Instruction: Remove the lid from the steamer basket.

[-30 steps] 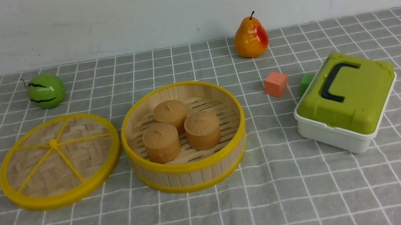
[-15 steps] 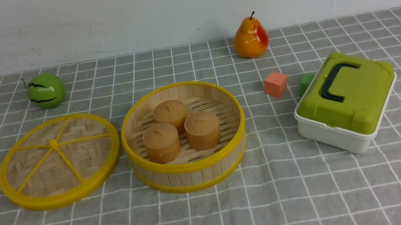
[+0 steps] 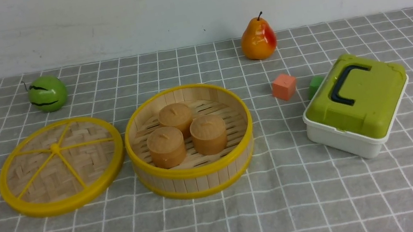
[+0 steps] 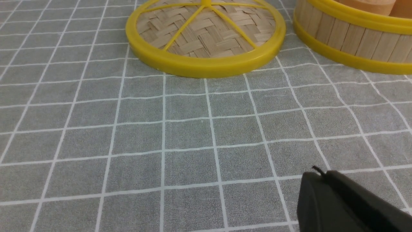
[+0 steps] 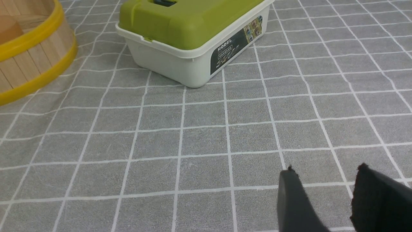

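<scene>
The lid [image 3: 61,166], woven bamboo with a yellow rim and spokes, lies flat on the cloth left of the steamer basket [image 3: 196,179], touching or almost touching it. It also shows in the left wrist view [image 4: 206,38]. The basket is uncovered and holds three brown cakes [image 3: 184,132]; its wall shows in both wrist views [image 4: 354,35] [image 5: 29,61]. My left gripper [image 4: 322,174] hangs over bare cloth short of the lid, jaws together and empty. My right gripper [image 5: 325,170] is open and empty over bare cloth short of the green-lidded box. Neither arm shows in the front view.
A white box with a green lid and black handle [image 3: 357,104] [image 5: 193,35] stands at the right. An orange cube [image 3: 283,86] and a green cube [image 3: 315,85] lie behind it. A pear [image 3: 258,40] and a green striped ball [image 3: 47,93] stand near the back wall.
</scene>
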Action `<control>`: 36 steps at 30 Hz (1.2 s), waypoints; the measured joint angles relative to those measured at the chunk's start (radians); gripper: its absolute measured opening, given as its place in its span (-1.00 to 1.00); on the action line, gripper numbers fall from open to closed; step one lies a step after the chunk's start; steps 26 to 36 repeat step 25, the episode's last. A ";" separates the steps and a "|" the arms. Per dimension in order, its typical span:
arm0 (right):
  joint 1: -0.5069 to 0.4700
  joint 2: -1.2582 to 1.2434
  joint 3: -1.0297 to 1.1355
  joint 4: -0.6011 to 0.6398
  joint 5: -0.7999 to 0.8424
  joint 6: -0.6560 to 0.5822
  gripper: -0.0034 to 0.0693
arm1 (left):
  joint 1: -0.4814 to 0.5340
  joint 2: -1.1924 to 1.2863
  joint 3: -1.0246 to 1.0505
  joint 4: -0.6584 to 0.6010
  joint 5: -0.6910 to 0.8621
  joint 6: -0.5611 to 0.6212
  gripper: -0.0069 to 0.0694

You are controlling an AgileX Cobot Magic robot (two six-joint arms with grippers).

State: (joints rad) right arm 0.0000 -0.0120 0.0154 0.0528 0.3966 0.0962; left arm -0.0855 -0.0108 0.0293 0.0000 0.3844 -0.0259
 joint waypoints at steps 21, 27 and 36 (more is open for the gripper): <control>0.000 0.000 0.000 0.000 0.000 0.000 -0.24 | 0.000 0.000 0.000 0.000 0.000 0.000 -0.76; 0.000 0.000 0.000 0.000 0.000 0.000 -0.24 | 0.000 0.000 0.000 0.000 0.000 0.000 -0.75; 0.000 0.000 0.000 0.000 0.000 0.000 -0.24 | 0.000 0.000 0.000 0.000 0.000 0.000 -0.75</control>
